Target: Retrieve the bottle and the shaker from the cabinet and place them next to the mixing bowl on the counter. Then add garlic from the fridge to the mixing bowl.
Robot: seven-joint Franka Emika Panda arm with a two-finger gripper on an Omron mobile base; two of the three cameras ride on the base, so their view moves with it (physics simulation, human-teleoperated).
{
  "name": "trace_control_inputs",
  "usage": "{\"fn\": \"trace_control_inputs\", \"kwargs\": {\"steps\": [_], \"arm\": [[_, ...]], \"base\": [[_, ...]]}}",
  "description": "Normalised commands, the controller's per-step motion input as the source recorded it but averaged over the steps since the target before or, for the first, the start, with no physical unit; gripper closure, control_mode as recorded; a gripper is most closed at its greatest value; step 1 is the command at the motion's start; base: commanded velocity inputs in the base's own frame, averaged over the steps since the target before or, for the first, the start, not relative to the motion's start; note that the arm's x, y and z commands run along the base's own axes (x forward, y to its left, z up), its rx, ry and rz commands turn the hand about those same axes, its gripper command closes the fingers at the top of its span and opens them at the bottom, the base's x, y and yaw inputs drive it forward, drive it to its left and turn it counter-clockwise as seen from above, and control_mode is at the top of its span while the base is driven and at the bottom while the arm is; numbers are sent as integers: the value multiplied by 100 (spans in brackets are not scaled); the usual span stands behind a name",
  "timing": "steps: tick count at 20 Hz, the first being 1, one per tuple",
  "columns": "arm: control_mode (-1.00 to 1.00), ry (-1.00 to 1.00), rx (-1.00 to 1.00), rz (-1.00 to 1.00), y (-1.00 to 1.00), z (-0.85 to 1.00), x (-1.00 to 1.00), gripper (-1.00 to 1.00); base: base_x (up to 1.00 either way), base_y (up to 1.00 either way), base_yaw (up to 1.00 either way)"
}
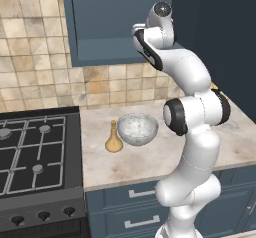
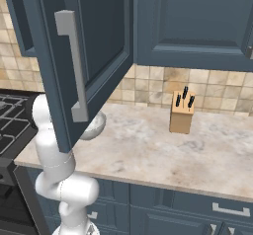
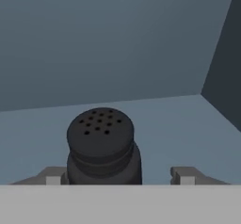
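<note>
Slate-blue cabinet (image 3: 117,53) walls and a flat shelf floor surround the gripper (image 3: 120,175) in the hand view; its two finger tips (image 3: 53,176) stand apart, one on each side of the shaker (image 3: 102,145) — the left tip is right against the shaker's side, the right tip stands clear of it, so the jaws are open around it, not yet clamped. The shaker stands upright on the shelf, its perforated top facing the camera; beyond it the cabinet's back wall meets a darker side wall at right. Out on the counter (image 1: 150,167), the bottle (image 1: 114,138) stands just beside the mixing bowl (image 1: 137,128), on its left — near the black gas hob (image 1: 35,152); further right along the counter a wooden knife block (image 2: 181,111) stands by the tiled wall.
</note>
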Motion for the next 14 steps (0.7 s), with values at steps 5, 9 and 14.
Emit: {"fn": "trace_control_inputs", "kwargs": {"steps": [5, 9, 14], "arm": [[-100, 0, 0, 0, 0, -9, 0, 100], [-100, -3, 0, 0, 6, -6, 0, 100], [-100, -19, -1, -2, 4, 0, -25, 100]], "base": [[0, 0, 0], [0, 0, 0], [0, 0, 0]]}}
